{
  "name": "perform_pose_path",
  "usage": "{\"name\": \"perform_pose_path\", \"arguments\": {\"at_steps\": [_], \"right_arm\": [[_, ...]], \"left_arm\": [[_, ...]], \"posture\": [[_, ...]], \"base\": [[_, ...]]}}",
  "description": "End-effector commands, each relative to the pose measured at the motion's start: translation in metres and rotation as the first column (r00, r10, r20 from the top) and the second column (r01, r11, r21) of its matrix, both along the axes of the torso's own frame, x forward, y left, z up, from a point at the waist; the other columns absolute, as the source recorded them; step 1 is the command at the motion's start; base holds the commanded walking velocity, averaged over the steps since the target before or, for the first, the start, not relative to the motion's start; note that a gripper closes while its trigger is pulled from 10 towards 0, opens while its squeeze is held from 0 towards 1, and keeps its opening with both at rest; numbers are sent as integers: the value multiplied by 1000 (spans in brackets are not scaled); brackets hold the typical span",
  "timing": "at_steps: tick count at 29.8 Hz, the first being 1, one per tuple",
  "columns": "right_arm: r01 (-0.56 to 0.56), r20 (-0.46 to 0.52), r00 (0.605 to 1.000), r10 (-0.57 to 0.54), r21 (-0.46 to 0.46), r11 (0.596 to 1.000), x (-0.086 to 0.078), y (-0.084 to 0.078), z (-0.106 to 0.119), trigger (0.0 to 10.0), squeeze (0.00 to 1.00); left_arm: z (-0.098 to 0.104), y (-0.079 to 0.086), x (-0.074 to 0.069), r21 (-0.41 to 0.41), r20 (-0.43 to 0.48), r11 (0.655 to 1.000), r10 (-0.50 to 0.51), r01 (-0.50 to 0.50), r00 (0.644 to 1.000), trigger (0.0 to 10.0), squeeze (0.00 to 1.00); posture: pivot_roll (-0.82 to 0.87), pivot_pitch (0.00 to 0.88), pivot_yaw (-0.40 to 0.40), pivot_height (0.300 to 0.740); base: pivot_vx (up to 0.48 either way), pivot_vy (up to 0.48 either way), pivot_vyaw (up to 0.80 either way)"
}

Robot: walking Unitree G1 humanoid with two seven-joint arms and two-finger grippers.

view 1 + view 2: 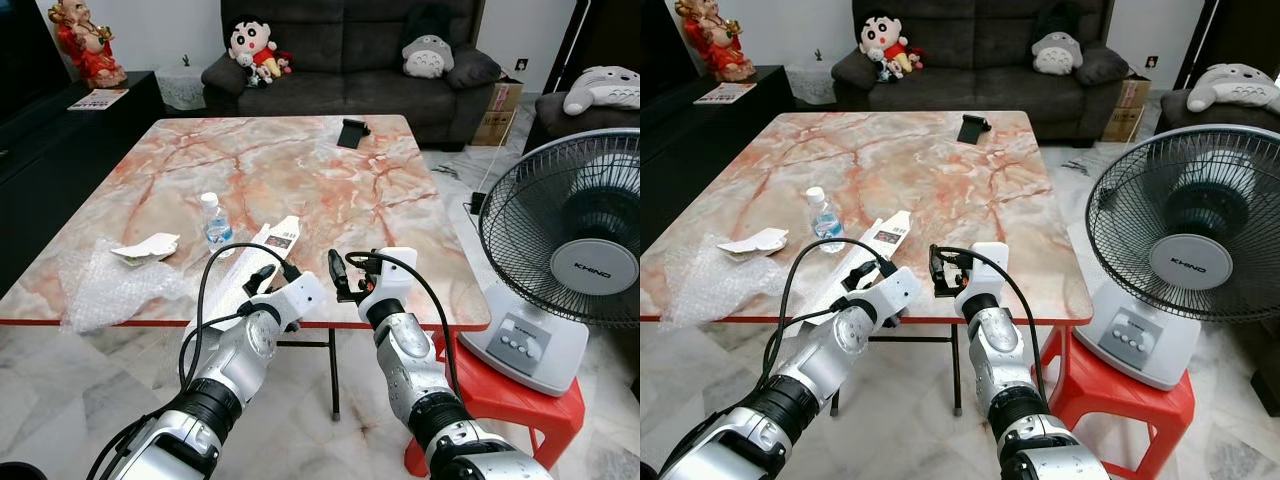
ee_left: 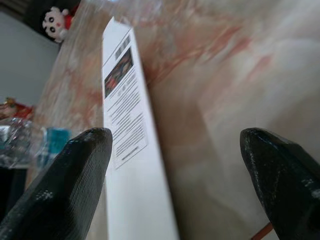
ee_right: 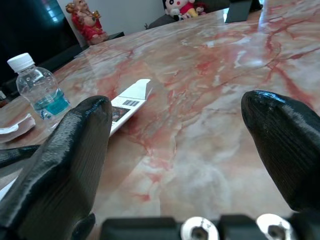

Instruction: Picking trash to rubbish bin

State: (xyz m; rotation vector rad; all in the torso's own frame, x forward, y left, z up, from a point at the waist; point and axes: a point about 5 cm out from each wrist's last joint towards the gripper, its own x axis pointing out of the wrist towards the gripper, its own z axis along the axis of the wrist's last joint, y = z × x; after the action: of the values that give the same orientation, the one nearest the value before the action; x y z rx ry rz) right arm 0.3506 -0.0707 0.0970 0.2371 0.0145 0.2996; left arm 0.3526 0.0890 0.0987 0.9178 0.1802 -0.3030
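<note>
A long white box (image 1: 272, 240) lies on the marble table (image 1: 300, 165) near its front edge, with a small water bottle (image 1: 215, 222) just to its left. Further left are a crumpled white wrapper (image 1: 147, 246) and a sheet of bubble wrap (image 1: 105, 285). My left gripper (image 1: 272, 272) is open at the table's front edge, right at the near end of the white box (image 2: 125, 150), which lies beside one of its fingers (image 2: 65, 190). My right gripper (image 1: 350, 270) is open just right of it, above the table edge, facing the box (image 3: 127, 102) and the bottle (image 3: 40, 90).
A black flat object (image 1: 352, 132) lies at the table's far side. A standing fan (image 1: 575, 250) sits on a red stool (image 1: 500, 395) close on the right. A dark sofa (image 1: 350, 50) with plush toys stands behind, and a black cabinet (image 1: 40, 140) runs along the left.
</note>
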Motion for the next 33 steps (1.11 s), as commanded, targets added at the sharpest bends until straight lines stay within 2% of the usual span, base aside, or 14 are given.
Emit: {"name": "perform_pose_path", "arguments": {"at_steps": [1,7,18,21,23,33], "right_arm": [[-28,-11,1000,28,23,999,-3,12,-1,10000,0],[-33,-9,999,33,25,999,-3,12,-1,10000,0],[-43,-4,999,43,27,999,-3,12,0,10000,0],[-43,-4,999,44,27,999,-3,12,0,10000,0],[-44,-5,999,45,26,999,-3,12,0,10000,0],[-44,-5,999,44,27,999,-3,12,0,10000,0]], "left_arm": [[-1,6,2,29,0,999,26,-26,1000,10000,0],[-1,12,3,56,-3,997,62,-62,998,10000,0],[-10,43,2,162,-30,973,169,-162,985,10000,0],[-10,47,2,168,-28,970,181,-174,983,10000,0],[-10,48,2,167,-32,970,187,-179,982,0,0],[-11,49,2,172,-32,968,189,-181,981,0,0]], "posture": [[22,0,31,740],[22,0,31,740],[20,0,28,740],[22,0,28,740],[22,0,28,740],[20,0,28,740]], "base": [[0,0,0],[0,0,0],[0,0,0],[0,0,0],[0,0,0],[0,0,0]]}}
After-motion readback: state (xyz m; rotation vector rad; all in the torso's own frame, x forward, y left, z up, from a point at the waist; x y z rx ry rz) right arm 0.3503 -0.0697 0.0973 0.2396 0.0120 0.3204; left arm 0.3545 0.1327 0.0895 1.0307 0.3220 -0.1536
